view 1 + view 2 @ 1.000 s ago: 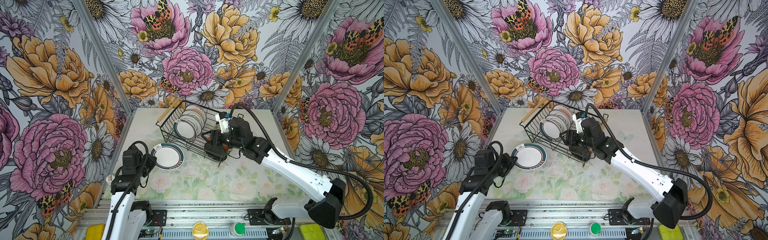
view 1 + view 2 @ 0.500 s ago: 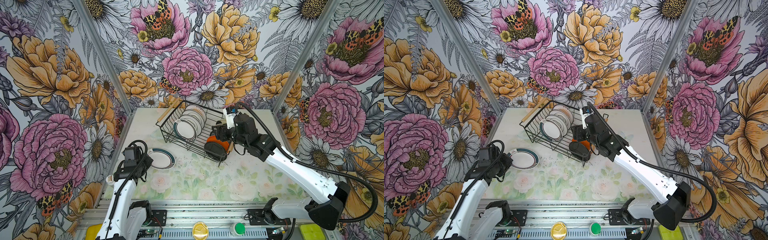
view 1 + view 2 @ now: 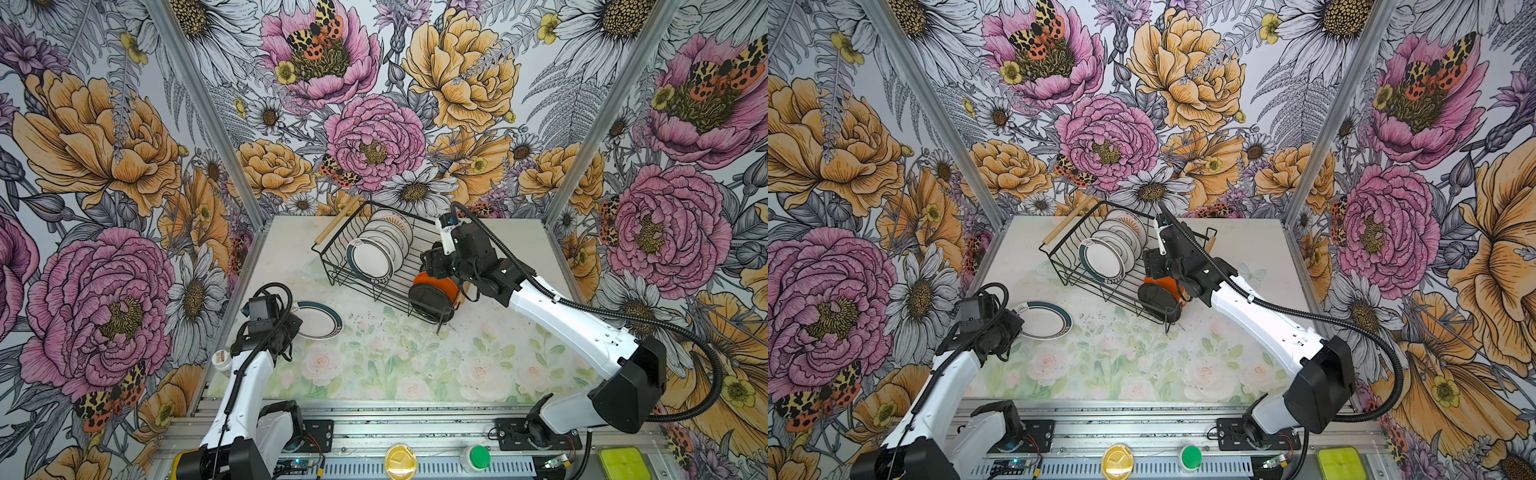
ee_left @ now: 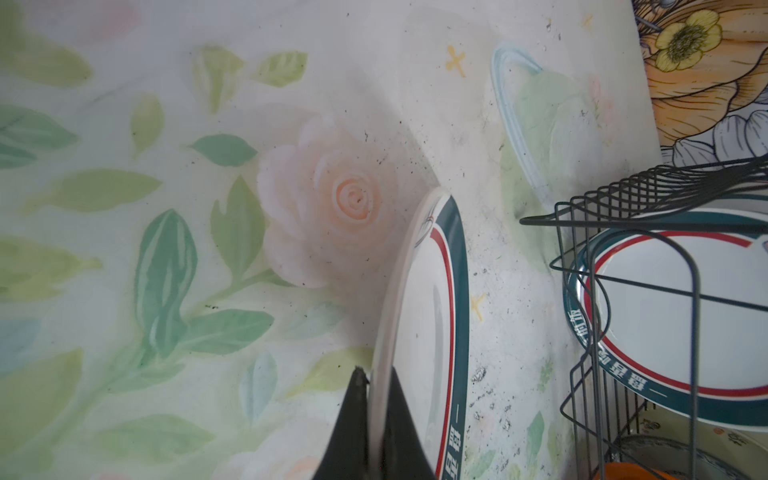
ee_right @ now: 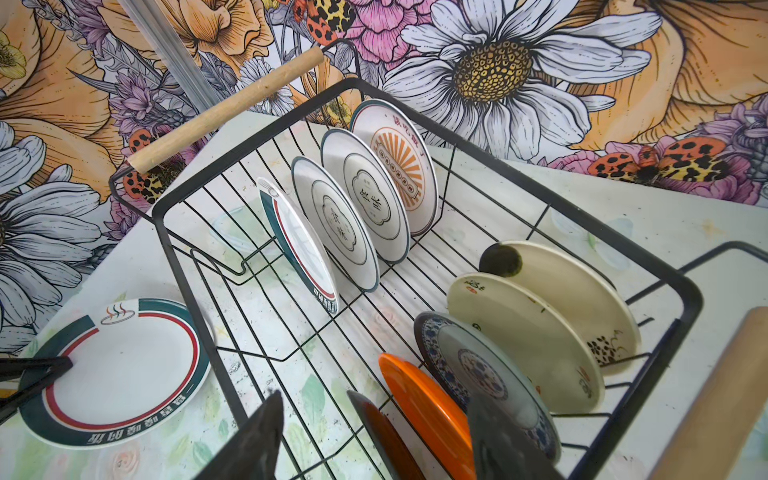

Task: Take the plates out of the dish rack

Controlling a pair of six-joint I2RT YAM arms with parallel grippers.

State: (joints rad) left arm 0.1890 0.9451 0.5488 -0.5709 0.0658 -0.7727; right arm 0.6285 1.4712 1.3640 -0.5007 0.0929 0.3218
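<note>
Materials: the dish rack (image 3: 332,253) is black wire, rectangular, with wavy slot wires in its floor and two round wooden handles (image 5: 226,110), one at each end. It stands skewed at the back of the table (image 3: 415,365), whose pale rose-print surface is speckled dark. All plates are round, shallow and glossy.

Count, from the right wrist view: nine plates stand on edge in the rack.
- Far group, four: one green-and-red-rimmed plate (image 5: 299,249), two grey-rimmed white plates (image 5: 336,224), one sunburst plate (image 5: 399,166).
- Near group, five: a cream plate with a black patch (image 5: 582,291), a cream plate with small motifs (image 5: 528,345), a blue-patterned plate (image 5: 469,365), an orange plate (image 5: 419,407), a dark plate (image 5: 382,436).

A tenth plate (image 3: 318,321), green-rimmed, lies outside the rack, in front of its left end.

My left pincer (image 4: 376,415) is closed tight on the rim of the tenth plate, one finger on each face. Whether the plate rests on the table, I cannot tell.

My right pincer (image 5: 374,405) has its jaws wide apart over the near group, astride the dark and orange plates. It grips nothing.
</note>
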